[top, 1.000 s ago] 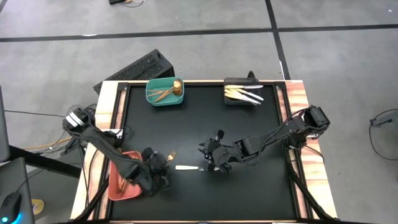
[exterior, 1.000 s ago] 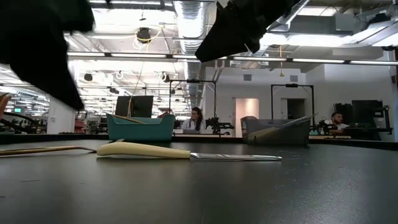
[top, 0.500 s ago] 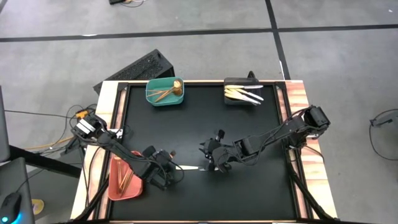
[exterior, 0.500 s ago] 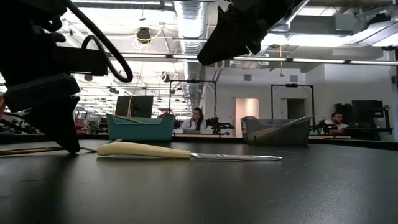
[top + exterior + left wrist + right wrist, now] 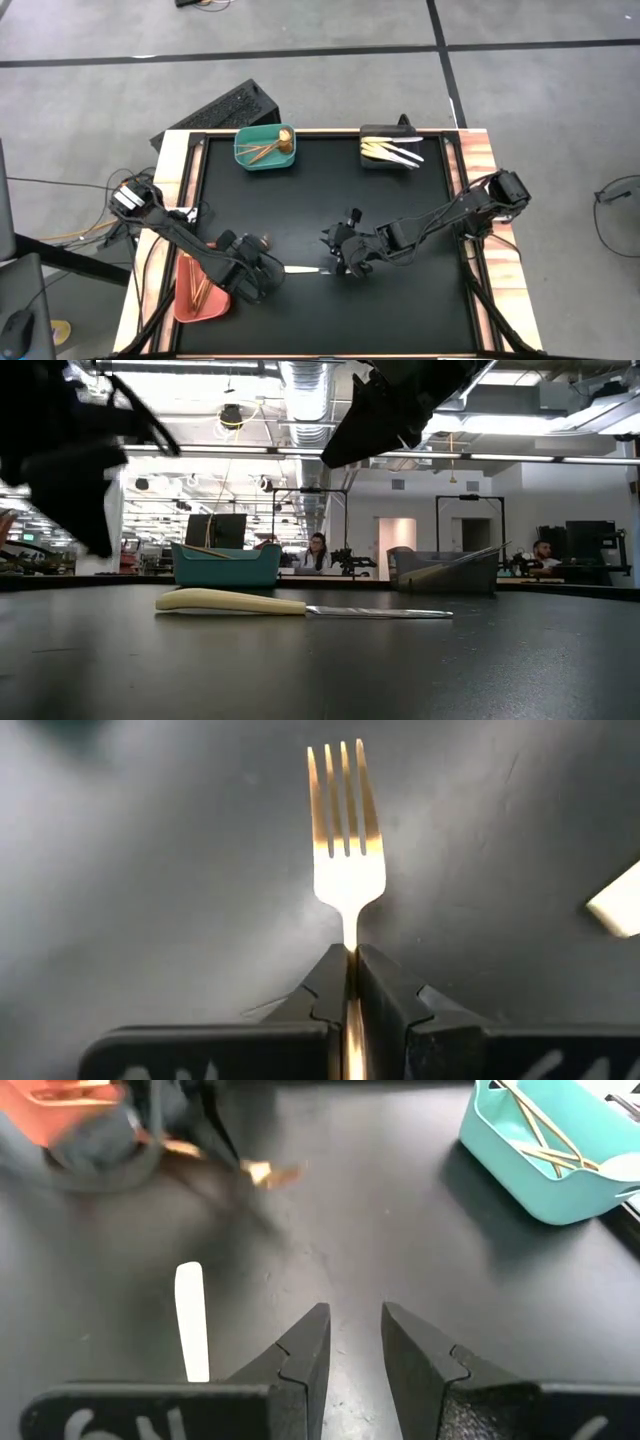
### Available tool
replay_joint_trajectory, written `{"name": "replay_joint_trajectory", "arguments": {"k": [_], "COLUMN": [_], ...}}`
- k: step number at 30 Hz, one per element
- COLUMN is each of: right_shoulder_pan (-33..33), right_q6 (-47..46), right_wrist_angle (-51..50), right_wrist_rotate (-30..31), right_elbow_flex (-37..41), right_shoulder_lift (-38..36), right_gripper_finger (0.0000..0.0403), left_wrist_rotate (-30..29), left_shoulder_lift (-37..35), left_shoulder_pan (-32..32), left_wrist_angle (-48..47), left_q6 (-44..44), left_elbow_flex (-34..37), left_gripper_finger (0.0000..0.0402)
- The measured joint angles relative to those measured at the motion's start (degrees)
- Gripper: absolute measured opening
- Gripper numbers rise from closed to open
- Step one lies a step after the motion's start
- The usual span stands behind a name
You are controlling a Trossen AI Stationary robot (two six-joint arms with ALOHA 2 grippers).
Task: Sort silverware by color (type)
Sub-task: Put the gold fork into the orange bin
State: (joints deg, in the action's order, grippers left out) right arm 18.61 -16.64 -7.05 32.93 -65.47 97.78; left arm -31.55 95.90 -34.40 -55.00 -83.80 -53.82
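My left gripper [image 5: 257, 263] is at the table's near left, beside the salmon bin [image 5: 186, 300], shut on a gold fork [image 5: 345, 840]. The fork's head [image 5: 265, 241] sticks out past the fingertips. A white-handled knife [image 5: 300, 269] lies flat on the black table between the two grippers; it also shows in the low view [image 5: 300, 604]. My right gripper [image 5: 330, 252] hangs open and empty above the knife's blade end, its fingers [image 5: 300, 1350] apart. The knife's handle [image 5: 190, 1320] lies ahead of it. My left gripper pinches the fork's thin neck [image 5: 350, 942], just behind the head, between its two fingertips [image 5: 385, 982]. The fork lies along the fingers, with the tines pointing straight out ahead. The head is flat toward the camera and above the table.
A teal bin [image 5: 266, 148] with gold utensils stands at the far left. A black bin [image 5: 390, 150] with white-handled knives stands at the far right. The salmon bin holds copper-coloured utensils. People sit in the room beyond the table [image 5: 318, 552].
My left gripper has come down onto the gold fork lying on the table, taken hold of it and gone up with it. The fork no longer lies on the table in the low view. The knife and my right gripper have kept still.
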Motion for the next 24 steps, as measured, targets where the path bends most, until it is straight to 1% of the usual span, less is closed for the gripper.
{"name": "replay_joint_trajectory", "arguments": {"k": [4, 7, 10, 11, 13, 17, 19, 21, 24], "right_shoulder_pan": [0.0, 0.0, 0.0, 0.0, 0.1, 0.1, 0.0, -0.1, -0.1], "right_q6": [-0.4, -0.5, -0.5, -0.5, -1.2, -1.8, -2.0, -2.4, -2.5], "right_wrist_angle": [-0.8, -0.9, -1.5, -1.8, -2.3, -2.9, -2.9, -2.9, -2.8], "right_wrist_rotate": [0.0, 0.1, 0.1, 0.1, 0.1, 0.1, 0.1, 0.1, 0.1], "right_elbow_flex": [0.0, 0.0, 0.0, 0.0, 0.0, 0.2, 0.4, 0.4, 0.4], "right_shoulder_lift": [0.0, 0.0, 0.0, 0.0, 0.0, 0.0, 0.0, 0.0, 0.0], "right_gripper_finger": [0.0112, 0.0112, 0.0112, 0.0112, 0.0112, 0.0112, 0.0112, 0.0112, 0.0112], "left_wrist_rotate": [-6.4, -11.7, -12.8, -12.1, -8.8, 0.3, 3.9, 5.8, 6.3], "left_shoulder_lift": [-3.2, -5.1, -6.3, -6.6, -6.8, -6.8, -6.8, -6.8, -6.8], "left_shoulder_pan": [-2.5, -4.4, -6.5, -7.3, -9.2, -13.8, -16.2, -18.8, -20.3], "left_wrist_angle": [-8.6, -12.4, -16.9, -18.1, -21.8, -28.7, -32.0, -34.2, -33.6], "left_q6": [-4.1, -6.0, -8.9, -10.8, -15.9, -26.3, -31.5, -36.1, -36.5], "left_elbow_flex": [-3.9, -7.0, -9.5, -10.1, -10.5, -10.6, -10.6, -10.6, -10.5], "left_gripper_finger": [0.0004, 0.0004, 0.0004, 0.0004, 0.0004, 0.0004, 0.0004, 0.0004, 0.0004]}}
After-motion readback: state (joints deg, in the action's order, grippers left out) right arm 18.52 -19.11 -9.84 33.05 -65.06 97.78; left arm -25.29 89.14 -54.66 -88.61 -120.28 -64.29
